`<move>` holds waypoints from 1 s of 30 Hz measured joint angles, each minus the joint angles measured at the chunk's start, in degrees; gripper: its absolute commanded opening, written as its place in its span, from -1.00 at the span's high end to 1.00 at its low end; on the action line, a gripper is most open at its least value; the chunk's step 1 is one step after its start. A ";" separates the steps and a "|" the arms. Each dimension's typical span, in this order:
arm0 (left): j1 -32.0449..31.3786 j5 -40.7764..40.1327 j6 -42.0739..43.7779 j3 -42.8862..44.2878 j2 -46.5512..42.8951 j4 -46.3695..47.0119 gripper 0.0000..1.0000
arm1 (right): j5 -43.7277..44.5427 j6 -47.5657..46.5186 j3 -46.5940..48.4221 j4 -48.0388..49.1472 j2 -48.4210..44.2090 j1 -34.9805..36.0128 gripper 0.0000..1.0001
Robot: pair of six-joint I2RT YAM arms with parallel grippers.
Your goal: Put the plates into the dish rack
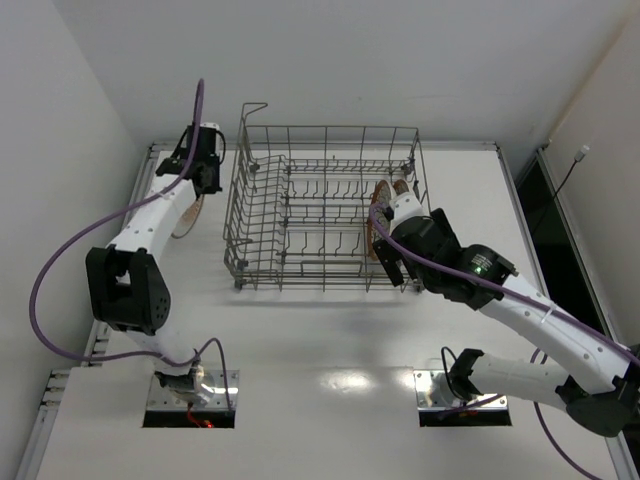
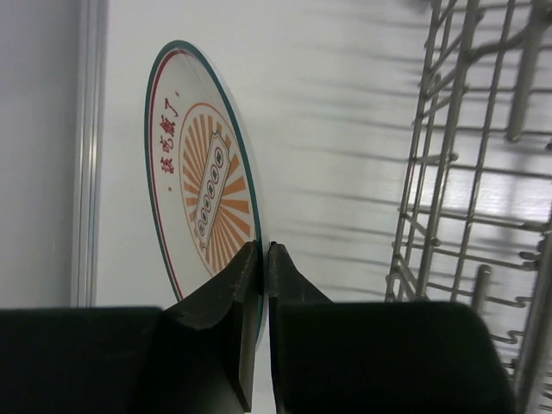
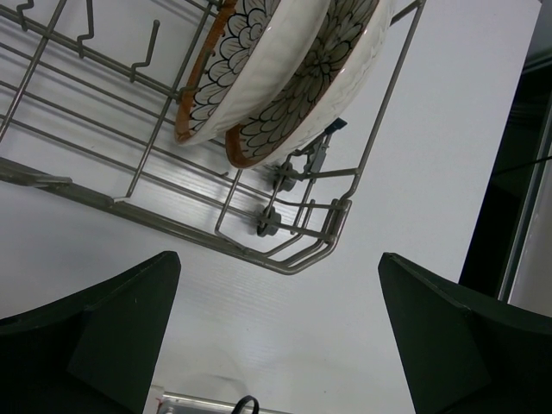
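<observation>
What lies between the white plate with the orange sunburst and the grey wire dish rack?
Nothing: in the left wrist view only bare white table separates the white sunburst plate from the grey wire dish rack.

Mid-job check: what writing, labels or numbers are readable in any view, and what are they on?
"该吃饭了": red Chinese characters, my best reading, on the white plate gripped by the left gripper.
Marks in the plate's central emblem: too small to read.
Dish rack and brown-rimmed plates: no text.
</observation>
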 measured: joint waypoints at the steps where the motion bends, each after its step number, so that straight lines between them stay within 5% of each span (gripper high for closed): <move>1: 0.00 -0.15 -0.59 0.70 -0.55 -0.17 1.00 | -0.07 0.00 0.00 0.00 0.02 0.00 -0.98; 11: 1.07 1.68 -6.99 9.79 -6.71 -3.96 1.00 | 0.02 0.02 0.00 -0.07 0.35 0.00 -0.98; 21: 1.46 6.80 -11.45 28.61 -8.22 -7.72 1.00 | 0.87 1.55 -0.66 -0.83 0.20 0.00 -0.98; 30: 1.33 24.46 -20.52 28.70 -10.01 -5.46 1.00 | 1.70 3.80 -1.27 -1.84 -1.09 0.00 -0.98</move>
